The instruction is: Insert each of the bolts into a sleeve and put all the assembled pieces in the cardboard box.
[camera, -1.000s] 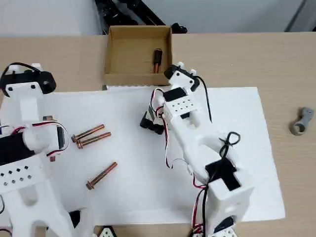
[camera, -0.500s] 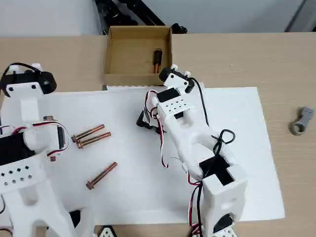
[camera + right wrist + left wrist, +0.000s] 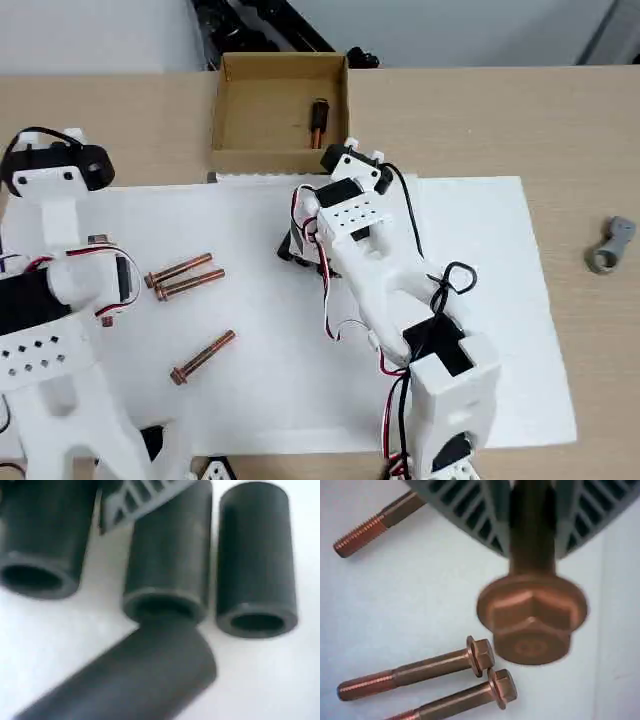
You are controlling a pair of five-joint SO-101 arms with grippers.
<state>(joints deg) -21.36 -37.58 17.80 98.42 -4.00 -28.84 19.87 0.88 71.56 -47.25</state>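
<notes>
My left gripper (image 3: 532, 527) is shut on a copper bolt (image 3: 531, 615), held roughly level, its head toward the back, above the white sheet. Three loose bolts lie beneath it, two side by side (image 3: 185, 277) and one apart (image 3: 203, 357). My right gripper (image 3: 298, 245) hangs low over several black sleeves (image 3: 167, 560) lying close together. One ribbed finger (image 3: 140, 500) sits between two lying sleeves, and the gripper is open. The cardboard box (image 3: 232, 110) at the back holds one assembled piece (image 3: 318, 122).
A white paper sheet (image 3: 480, 250) covers the middle of the wooden table. A small grey part (image 3: 610, 245) lies on bare wood at the far right. Dark equipment (image 3: 260, 25) stands behind the box.
The right arm has swung left and a little to the front, bringing its gripper over the sleeves. The left arm and its bolt have stayed still.
</notes>
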